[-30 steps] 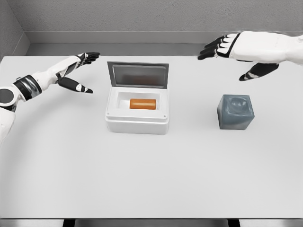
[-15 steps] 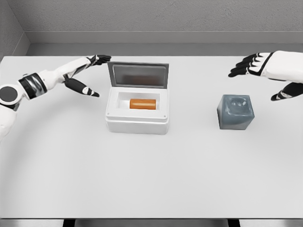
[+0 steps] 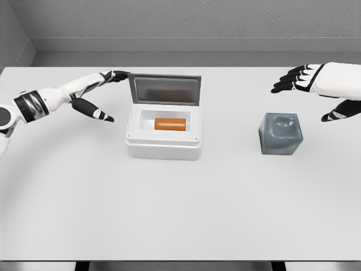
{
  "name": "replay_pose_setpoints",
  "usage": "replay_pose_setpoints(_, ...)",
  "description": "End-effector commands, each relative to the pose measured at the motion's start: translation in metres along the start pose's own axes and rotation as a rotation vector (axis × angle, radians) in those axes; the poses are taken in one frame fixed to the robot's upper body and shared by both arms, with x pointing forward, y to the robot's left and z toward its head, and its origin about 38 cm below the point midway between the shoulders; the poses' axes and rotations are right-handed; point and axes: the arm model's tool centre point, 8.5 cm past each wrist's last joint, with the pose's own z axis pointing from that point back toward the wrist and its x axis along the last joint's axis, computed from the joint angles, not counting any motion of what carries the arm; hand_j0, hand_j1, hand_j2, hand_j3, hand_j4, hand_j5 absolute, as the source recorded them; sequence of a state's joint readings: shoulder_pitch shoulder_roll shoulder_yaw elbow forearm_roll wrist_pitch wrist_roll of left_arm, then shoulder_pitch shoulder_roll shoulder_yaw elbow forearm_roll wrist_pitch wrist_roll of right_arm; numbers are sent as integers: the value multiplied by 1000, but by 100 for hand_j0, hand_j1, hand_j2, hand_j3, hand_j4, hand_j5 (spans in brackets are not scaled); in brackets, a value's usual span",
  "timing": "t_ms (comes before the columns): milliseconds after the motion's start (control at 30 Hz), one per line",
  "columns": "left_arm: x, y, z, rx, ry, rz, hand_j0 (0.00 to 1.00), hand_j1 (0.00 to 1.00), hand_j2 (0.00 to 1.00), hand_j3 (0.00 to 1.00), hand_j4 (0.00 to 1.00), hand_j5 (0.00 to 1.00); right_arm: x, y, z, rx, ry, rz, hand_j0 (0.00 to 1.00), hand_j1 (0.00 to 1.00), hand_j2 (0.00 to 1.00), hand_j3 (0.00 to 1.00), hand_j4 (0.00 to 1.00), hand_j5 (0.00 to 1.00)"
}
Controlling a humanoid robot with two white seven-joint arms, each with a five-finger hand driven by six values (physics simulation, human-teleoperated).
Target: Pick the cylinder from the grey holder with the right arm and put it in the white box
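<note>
Head view: cylinder in the box, hands clear.
At centre, the orange cylinder (image 3: 170,123) lies in the white box (image 3: 163,148), and the grey holder (image 3: 280,134) at right is empty. The right hand (image 3: 316,84), upper right, released, has drifted outward; the left hand (image 3: 96,96), released, has reached the lid (image 3: 164,90). Placement looks done.

No readable text, label or number shows on anything here, as far as this render allows.
</note>
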State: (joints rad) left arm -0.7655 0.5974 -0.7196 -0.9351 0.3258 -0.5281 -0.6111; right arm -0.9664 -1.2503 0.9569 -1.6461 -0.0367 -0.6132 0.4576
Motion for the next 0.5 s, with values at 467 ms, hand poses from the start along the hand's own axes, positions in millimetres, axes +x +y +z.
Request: replay_pose_setpoints(467,17,1,15,-3,-60,-2,100,100,100,100,100,100,-1,0,0,-6,1,-7,100,100,100,100,100,100)
